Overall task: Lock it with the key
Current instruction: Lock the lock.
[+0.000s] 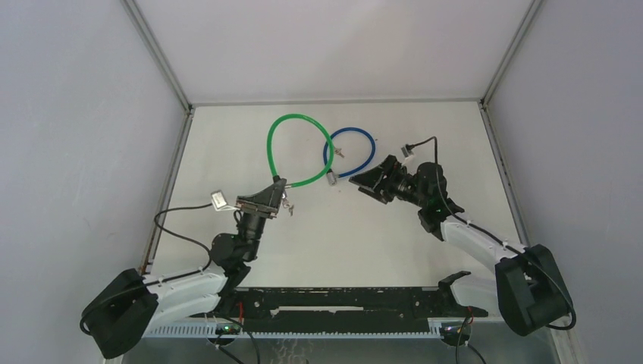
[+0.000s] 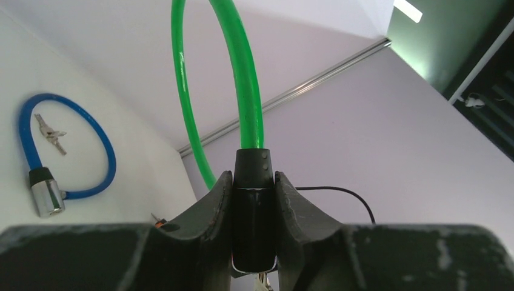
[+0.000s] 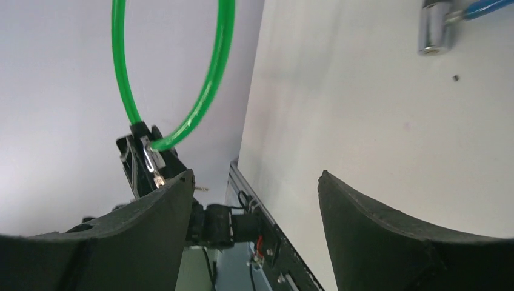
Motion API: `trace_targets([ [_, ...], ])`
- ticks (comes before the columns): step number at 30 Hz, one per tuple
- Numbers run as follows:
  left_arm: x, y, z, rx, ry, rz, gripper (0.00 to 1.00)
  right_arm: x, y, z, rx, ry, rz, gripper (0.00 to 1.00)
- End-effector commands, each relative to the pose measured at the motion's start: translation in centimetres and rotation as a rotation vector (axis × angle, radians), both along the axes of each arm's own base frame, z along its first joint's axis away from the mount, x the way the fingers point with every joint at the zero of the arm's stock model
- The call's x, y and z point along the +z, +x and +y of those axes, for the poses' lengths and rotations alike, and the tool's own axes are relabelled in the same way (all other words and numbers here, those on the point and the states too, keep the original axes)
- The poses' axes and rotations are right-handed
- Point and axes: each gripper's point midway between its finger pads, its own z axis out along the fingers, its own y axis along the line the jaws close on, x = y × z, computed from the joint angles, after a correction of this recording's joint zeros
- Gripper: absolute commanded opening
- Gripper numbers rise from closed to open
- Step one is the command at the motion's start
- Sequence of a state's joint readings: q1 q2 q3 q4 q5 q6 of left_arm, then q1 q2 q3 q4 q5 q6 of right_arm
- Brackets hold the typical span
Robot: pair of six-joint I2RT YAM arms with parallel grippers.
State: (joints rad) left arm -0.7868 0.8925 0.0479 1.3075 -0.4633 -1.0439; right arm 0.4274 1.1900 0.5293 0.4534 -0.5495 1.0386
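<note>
Green lock (image 2: 250,91): its black body is clenched upright in the left gripper (image 2: 253,182), with a finger pressed against each side. It is held above the counter (image 1: 341,243), at about 9 o'clock from the counter's centre in the top view. From that grip the cable loop runs out toward 12 o'clock and returns to the body, so the loop looks closed.

Key (image 3: 153,167): a silver key hangs at the body's lower end. It appears seated in the keyhole, though the cylinder itself is too small to read.

Right gripper (image 3: 254,212): released, with the jaws spread wide and nothing between them. It sits at 3 o'clock from the lock, well apart from it and facing it.

Blue lock (image 1: 356,136): it lies on the counter toward 1 o'clock, with spare keys (image 1: 338,152) inside its loop. Neither gripper is touching it.

Assessment:
- Holding the lock and inserting the key appear done.
- Whether the key has been turned cannot be told from these views.
- If it has not, the right gripper must close on the key and turn it.
- The key may also need to be withdrawn.
</note>
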Motion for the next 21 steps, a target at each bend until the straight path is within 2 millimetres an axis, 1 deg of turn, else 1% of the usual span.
trace_targets([
  [1,5.1,0.0,-1.4,-0.067,-0.101,-0.103,0.0,2.1,1.3,-1.9,-0.062,0.081,0.047,0.81],
  [3,5.5,0.5,-2.5,-0.091,-0.091,-0.105,0.0,2.7,2.7,-3.0,-0.09,0.071,0.05,0.81],
  [8,6.6,1.5,-4.4,-0.119,-0.073,-0.123,0.0,4.1,6.0,-6.0,-0.22,-0.062,0.031,0.82],
  [11,7.0,2.1,-5.2,-0.128,-0.071,-0.123,0.0,6.2,7.4,-6.5,-0.247,-0.087,-0.026,0.82],
  [15,6.9,3.1,-6.8,-0.179,-0.082,-0.104,0.0,7.6,9.4,-7.3,-0.29,-0.166,-0.083,0.82],
  [18,6.4,3.7,-8.5,-0.246,-0.083,-0.087,0.0,6.4,10.8,-8.6,-0.342,-0.288,-0.078,0.83],
  [20,5.8,4.2,-10.1,-0.303,-0.07,-0.076,0.0,5.6,11.9,-9.9,-0.364,-0.359,-0.08,0.84],
  [21,6.1,4.1,-10.8,-0.332,-0.068,-0.086,0.0,5.4,12.2,-10.3,-0.357,-0.373,-0.071,0.83],
])
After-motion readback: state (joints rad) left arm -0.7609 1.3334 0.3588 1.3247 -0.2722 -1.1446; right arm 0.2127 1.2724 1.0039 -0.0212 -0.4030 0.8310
